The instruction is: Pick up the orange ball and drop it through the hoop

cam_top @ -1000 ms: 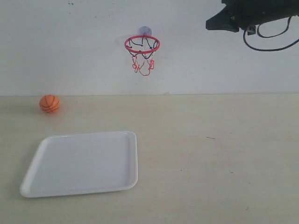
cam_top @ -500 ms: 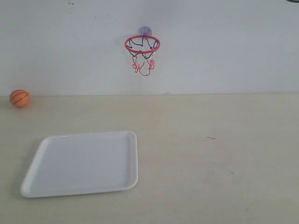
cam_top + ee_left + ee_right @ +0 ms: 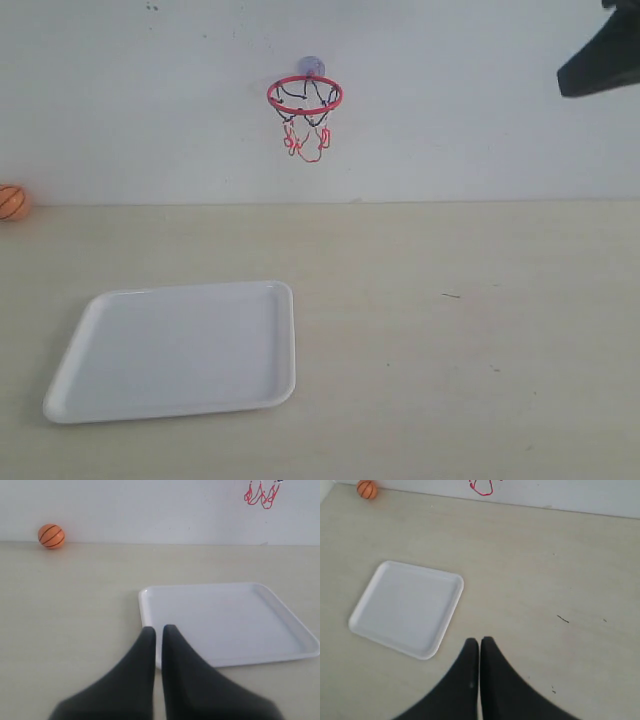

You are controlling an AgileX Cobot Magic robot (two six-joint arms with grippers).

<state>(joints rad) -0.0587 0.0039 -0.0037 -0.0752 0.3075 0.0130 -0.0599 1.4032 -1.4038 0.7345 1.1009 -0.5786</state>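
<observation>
The orange ball (image 3: pixel 10 202) lies on the table at the far left edge of the exterior view, against the wall, partly cut off; it also shows as the ball (image 3: pixel 51 535) and the ball (image 3: pixel 367 489). The hoop (image 3: pixel 304 96) with its red ring and string net hangs on the wall, its net (image 3: pixel 261 494) and net (image 3: pixel 482 487) only partly in the wrist views. My left gripper (image 3: pixel 158 629) is shut and empty near the tray's corner. My right gripper (image 3: pixel 479 641) is shut and empty, high above the table; a dark part of the right arm (image 3: pixel 602 62) shows at the upper right.
A white square tray (image 3: pixel 180 345) lies empty at the front left of the beige table (image 3: pixel 460 340). The white wall (image 3: pixel 470 130) stands behind the table.
The ball has rolled left along the wall, from beside the tray's far side to the view's left edge. The right arm left the view, then came back at the upper right.
</observation>
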